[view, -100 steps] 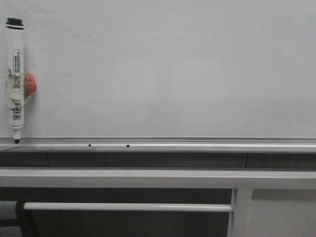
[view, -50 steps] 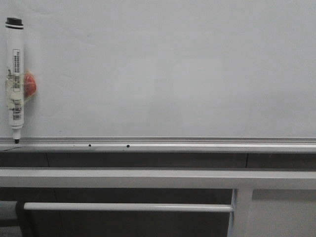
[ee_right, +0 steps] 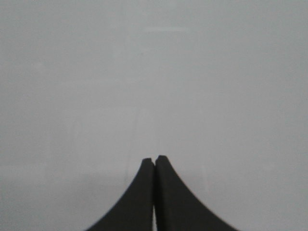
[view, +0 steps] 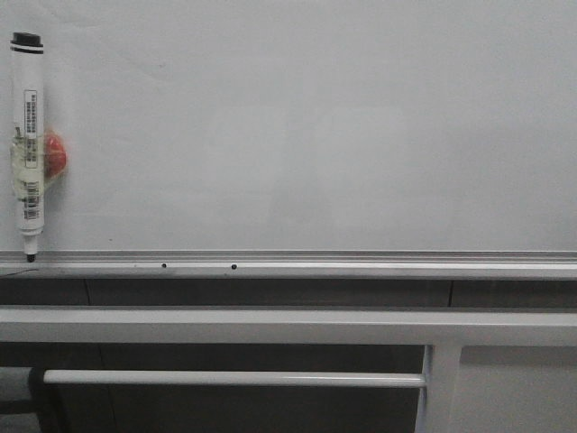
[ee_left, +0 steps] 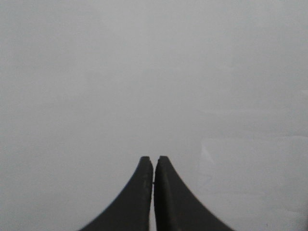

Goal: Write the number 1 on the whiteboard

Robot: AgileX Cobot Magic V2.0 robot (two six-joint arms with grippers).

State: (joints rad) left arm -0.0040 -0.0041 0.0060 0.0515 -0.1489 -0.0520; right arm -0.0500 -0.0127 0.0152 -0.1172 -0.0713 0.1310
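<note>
We see a bare whiteboard [view: 306, 126] filling the upper two thirds of the front view, its silver bottom rail [view: 361, 266] running across the frame with two small dark holes left of centre, and no number 1 on it yet: the stroke the task asks for is nowhere on the glossy surface. A white marker pen [view: 28, 144] hangs upright at the far left edge of the frame, black cap up, tip just above the rail, seemingly fixed to the board by clear tape over a small red object [view: 56, 155], perhaps a magnet, though the picture is too soft for us to be sure. Neither arm shows in the front view. In the wrist views the left gripper [ee_left: 153, 161] and the right gripper [ee_right: 154, 160] each face a plain pale surface, their dark fingers pressed together and holding nothing. As we judge it, the writing has not begun, and the risks lie in fetching the pen. Fingers that stay together cannot take the barrel, so they must part first. A grasp near the tape or the red object could drag on the fastening and twist the pen, or knock it off the board toward the grey frame bars [view: 270, 325] below. A pen held off-vertical or too lightly would skate on the gloss and leave a faint or wandering line; too much pressure could bend the stroke. The tip, at least, appears bare, and needs no uncapping to write.
</note>
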